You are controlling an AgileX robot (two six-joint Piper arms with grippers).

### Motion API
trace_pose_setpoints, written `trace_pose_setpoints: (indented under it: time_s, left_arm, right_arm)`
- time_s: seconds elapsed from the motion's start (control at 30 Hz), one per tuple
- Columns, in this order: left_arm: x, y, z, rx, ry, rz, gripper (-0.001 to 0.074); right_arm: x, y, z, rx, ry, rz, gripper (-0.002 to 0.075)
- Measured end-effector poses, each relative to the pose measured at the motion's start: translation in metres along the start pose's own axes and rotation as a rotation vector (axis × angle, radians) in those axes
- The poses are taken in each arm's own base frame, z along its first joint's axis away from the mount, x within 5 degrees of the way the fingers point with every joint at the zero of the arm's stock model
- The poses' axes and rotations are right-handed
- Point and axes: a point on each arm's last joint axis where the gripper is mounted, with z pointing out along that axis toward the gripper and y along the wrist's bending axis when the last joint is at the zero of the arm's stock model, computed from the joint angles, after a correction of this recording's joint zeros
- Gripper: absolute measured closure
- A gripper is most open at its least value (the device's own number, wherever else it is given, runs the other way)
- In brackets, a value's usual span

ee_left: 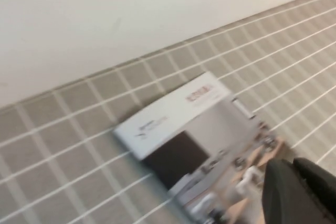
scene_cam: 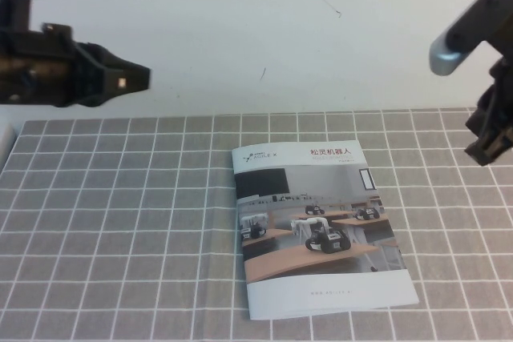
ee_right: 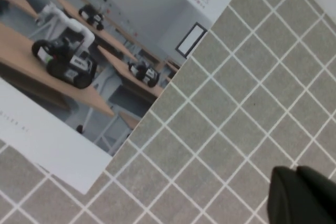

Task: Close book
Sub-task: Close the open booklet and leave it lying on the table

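hovering clenched and empty: left hand [scene_cam: 138, 78], right hand [scene_cam: 484, 150], flanking the closed book [scene_cam: 321, 230].

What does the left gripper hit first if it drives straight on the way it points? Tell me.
Probably the book. The left gripper hangs raised at the left, aimed toward it, and its wrist view shows the cover right ahead, though depth is unclear. The right gripper hangs at the far right.

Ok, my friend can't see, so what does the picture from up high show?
A closed book lies cover up on a grey checked cloth. The left gripper is raised at the far left and the right gripper at the right edge, neither touching the book.
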Motion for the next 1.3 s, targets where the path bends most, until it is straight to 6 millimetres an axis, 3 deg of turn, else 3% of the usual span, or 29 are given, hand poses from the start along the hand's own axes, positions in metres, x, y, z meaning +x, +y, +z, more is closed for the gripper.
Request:
trace_pose_setpoints:
  time_s: [0.23,0.43,0.7,0.93,1.1,1.3]
  left_arm:
    - [-0.004,-0.039,-0.081,-0.290,-0.056,0.174,0.0735]
    - [0.026,-0.065,-0.121,-0.437,-0.171,0.243,0.0736]
    - [0.094,-0.079,-0.144,-0.591,-0.347,0.314,0.0736]
    - [0.149,-0.089,-0.144,-0.548,-0.392,0.257,0.0736]
    - [0.170,-0.088,-0.140,-0.544,-0.385,0.254,0.0736]
    - [0.174,-0.087,-0.138,-0.543,-0.379,0.251,0.0736]
  right_arm:
    - [0.038,0.014,-0.030,0.009,0.064,-0.018,0.0729]
    - [0.091,0.039,-0.056,0.028,0.029,0.039,0.0729]
    - [0.158,0.074,-0.067,0.087,-0.143,0.202,0.0729]
    - [0.200,0.097,-0.058,0.125,-0.336,0.318,0.0729]
    - [0.214,0.106,-0.054,0.143,-0.426,0.336,0.0729]
    - [0.221,0.111,-0.049,0.113,-0.392,0.377,0.0729]
